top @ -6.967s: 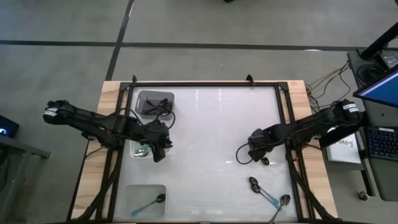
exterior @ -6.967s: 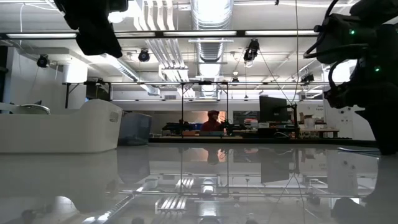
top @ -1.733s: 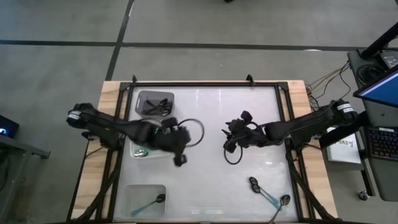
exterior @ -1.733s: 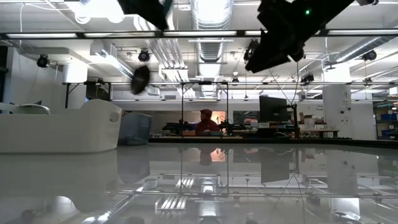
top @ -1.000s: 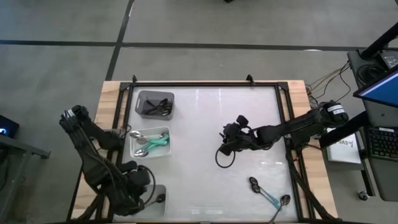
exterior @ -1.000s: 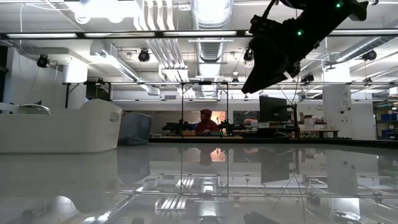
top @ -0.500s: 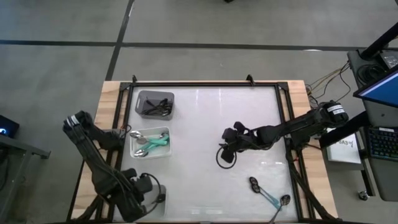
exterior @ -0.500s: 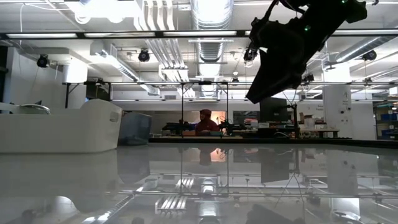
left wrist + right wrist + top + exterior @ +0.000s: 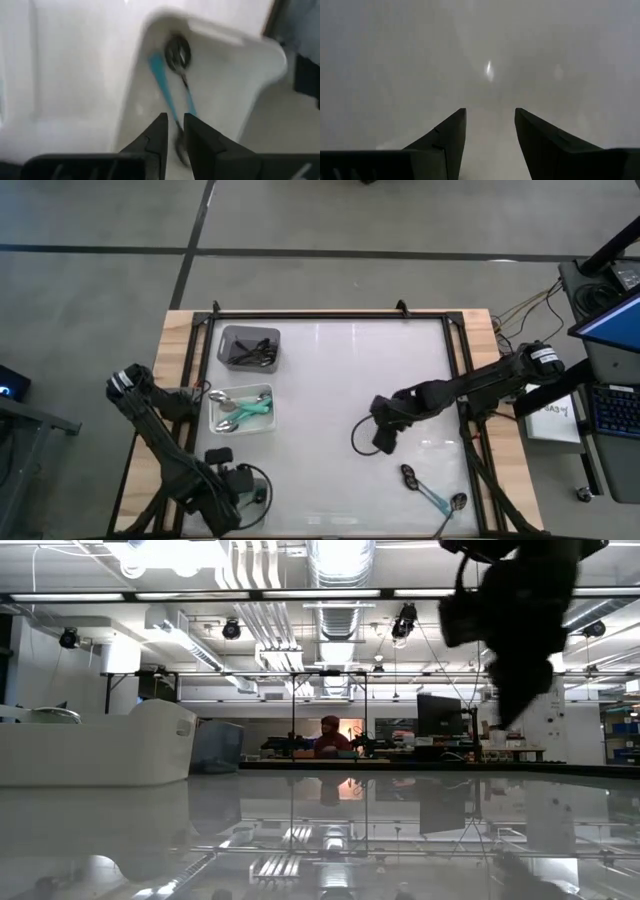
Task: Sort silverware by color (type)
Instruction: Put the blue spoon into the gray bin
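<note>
Hovering over the clear bin at the desk's near-left corner w/ jaws parted just a crack above two teal-handled spoons, the left gripper risked snagging one, while the right gripper, jaws spread & empty, hung mid-desk.

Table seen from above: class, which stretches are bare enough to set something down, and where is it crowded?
Bare: the white table between the grey bin and the right rail, above the right end effector. Crowded: the left side with its bins and left end effector, and the near-right corner with three loose spoons.
</note>
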Controlling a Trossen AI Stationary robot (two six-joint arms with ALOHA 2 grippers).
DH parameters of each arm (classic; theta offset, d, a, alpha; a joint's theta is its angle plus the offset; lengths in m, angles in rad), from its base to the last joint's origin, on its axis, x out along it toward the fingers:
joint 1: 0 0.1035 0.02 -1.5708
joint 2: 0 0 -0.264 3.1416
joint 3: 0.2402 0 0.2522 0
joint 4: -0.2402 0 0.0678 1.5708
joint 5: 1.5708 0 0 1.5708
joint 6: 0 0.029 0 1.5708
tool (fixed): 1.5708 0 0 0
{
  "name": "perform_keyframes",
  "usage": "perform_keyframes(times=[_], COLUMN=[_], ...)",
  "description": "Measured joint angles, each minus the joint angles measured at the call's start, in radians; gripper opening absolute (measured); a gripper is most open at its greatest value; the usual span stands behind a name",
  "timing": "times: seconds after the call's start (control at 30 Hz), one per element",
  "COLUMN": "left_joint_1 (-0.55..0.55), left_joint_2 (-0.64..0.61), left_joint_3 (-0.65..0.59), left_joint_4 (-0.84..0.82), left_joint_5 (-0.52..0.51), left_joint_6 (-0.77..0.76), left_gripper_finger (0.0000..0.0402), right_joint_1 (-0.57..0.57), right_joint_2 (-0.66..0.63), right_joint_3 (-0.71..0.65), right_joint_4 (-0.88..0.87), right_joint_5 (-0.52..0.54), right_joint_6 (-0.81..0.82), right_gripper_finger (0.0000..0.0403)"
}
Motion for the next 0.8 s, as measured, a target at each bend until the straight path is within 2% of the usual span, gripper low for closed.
perform_keyframes(times=[0.1,0.37,0.53,0.8], left_joint_1=[0.020,0.057,0.070,0.077], left_joint_2=[-0.002,-0.005,-0.005,-0.005], left_joint_3=[0.003,0.003,0.003,0.003], left_joint_4=[-0.001,-0.004,-0.005,-0.006], left_joint_5=[-0.101,-0.359,-0.426,-0.479], left_joint_6=[0.067,0.184,0.228,0.257], left_gripper_finger=[0.0046,0.0046,0.0046,0.0046], right_joint_1=[0.024,0.168,0.292,0.454], right_joint_2=[0.000,0.005,0.005,0.035], right_joint_3=[0.011,0.006,0.005,0.005], right_joint_4=[-0.102,-0.169,-0.167,-0.161], right_joint_5=[-0.123,-0.193,-0.210,-0.223], right_joint_6=[0.102,0.362,0.518,0.736], right_gripper_finger=[0.0160,0.0160,0.0160,0.0160])
